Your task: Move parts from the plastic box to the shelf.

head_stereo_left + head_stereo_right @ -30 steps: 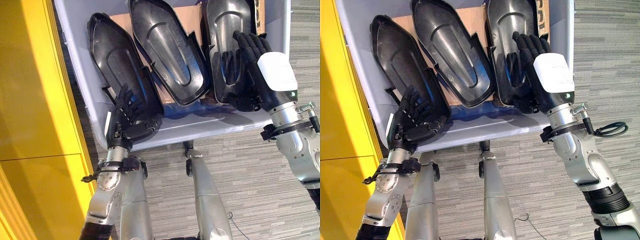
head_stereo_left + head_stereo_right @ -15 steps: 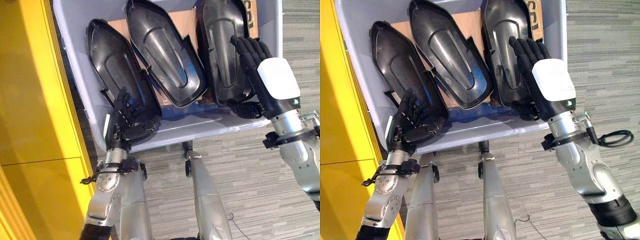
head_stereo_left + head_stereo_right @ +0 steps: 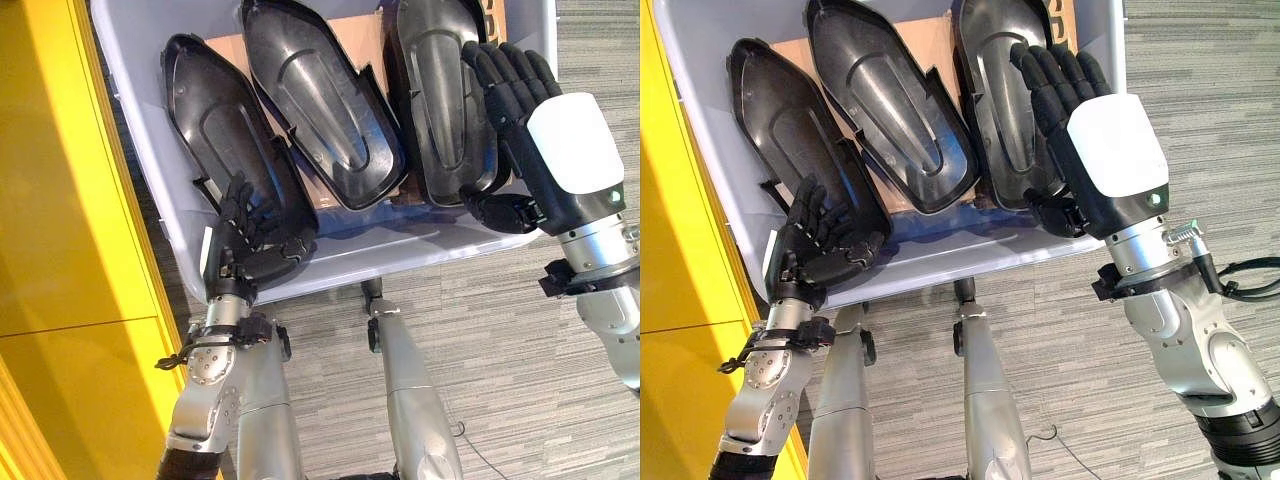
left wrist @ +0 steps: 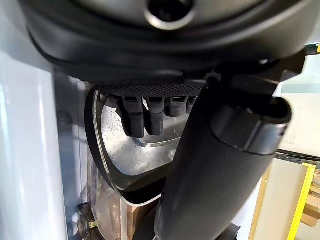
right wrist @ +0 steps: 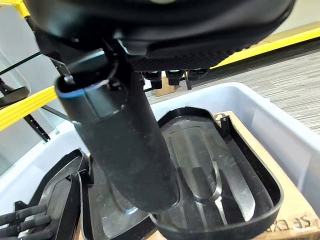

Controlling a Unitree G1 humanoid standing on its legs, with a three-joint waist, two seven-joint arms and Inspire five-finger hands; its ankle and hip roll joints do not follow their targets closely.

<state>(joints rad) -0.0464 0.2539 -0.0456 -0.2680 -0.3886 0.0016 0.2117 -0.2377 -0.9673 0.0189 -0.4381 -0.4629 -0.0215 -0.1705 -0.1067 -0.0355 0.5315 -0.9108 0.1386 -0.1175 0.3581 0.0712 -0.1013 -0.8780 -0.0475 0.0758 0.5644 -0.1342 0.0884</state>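
Note:
Three long black moulded parts lie side by side on cardboard [image 3: 355, 30] in a pale plastic box [image 3: 400, 258]. My left hand [image 3: 245, 245] hovers open over the near end of the left part [image 3: 215, 130]: its fingers [image 4: 150, 117] are spread over the hollow and the thumb is above the part. The middle part [image 3: 320, 100] lies untouched. My right hand [image 3: 560, 160] hovers over the near end of the right part [image 3: 440, 90], fingers straight and thumb [image 5: 125, 145] bent across the part's rim [image 5: 210, 165] without gripping it.
A yellow shelf unit [image 3: 60, 200] stands close along the left side of the box. Grey carpet [image 3: 520, 380] lies in front of the box and to its right.
My right hand has risen off the right part toward the camera and shifted slightly right. The left hand stays open and still. The whole view has shifted a little.

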